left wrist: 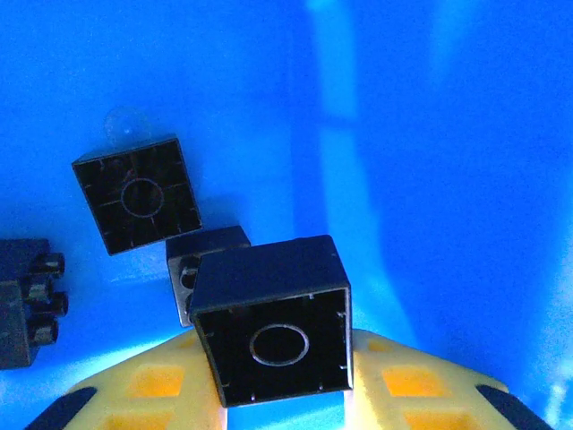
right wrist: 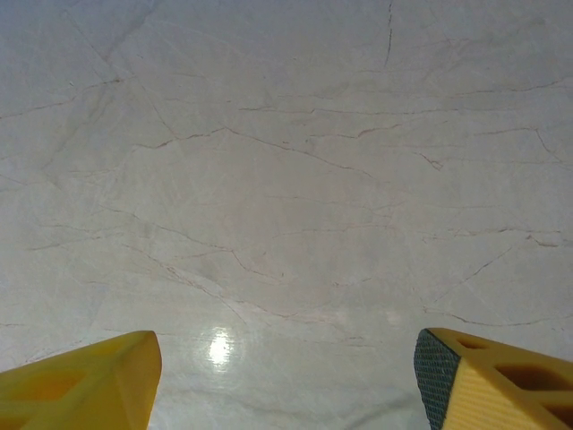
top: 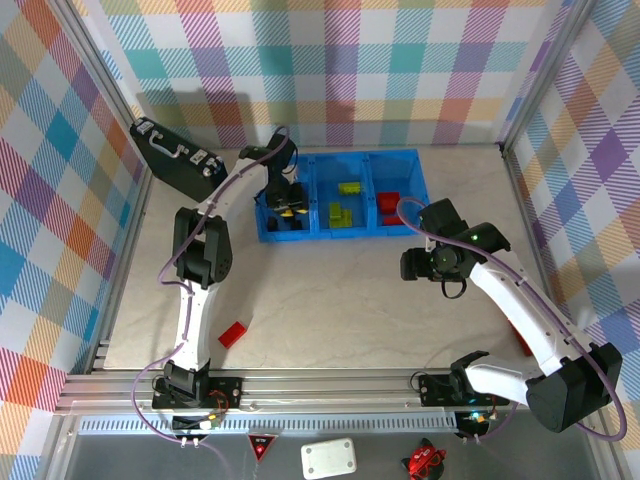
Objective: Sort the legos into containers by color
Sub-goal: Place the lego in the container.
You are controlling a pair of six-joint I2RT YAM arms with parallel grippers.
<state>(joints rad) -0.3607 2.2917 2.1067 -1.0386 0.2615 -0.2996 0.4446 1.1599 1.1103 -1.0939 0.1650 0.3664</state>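
The blue tray [top: 366,155] lies at the back of the table, its three compartments side by side. Black legos fill the left one, lime green legos [top: 341,212] the middle and red legos [top: 389,201] the right. My left gripper [top: 289,207] hangs inside the left compartment, shut on a black lego [left wrist: 277,327] whose hollow underside faces the camera. Below it lie other black legos [left wrist: 136,193], one at the left edge [left wrist: 22,288]. A red lego [top: 233,333] sits alone on the table near the left arm. My right gripper [right wrist: 286,381] is open over bare table.
A black case with silver latches [top: 176,155] leans at the back left, beside the tray. Something red [top: 522,346] peeks out from under the right arm near the right wall. Checkered walls enclose the marble table [top: 340,310].
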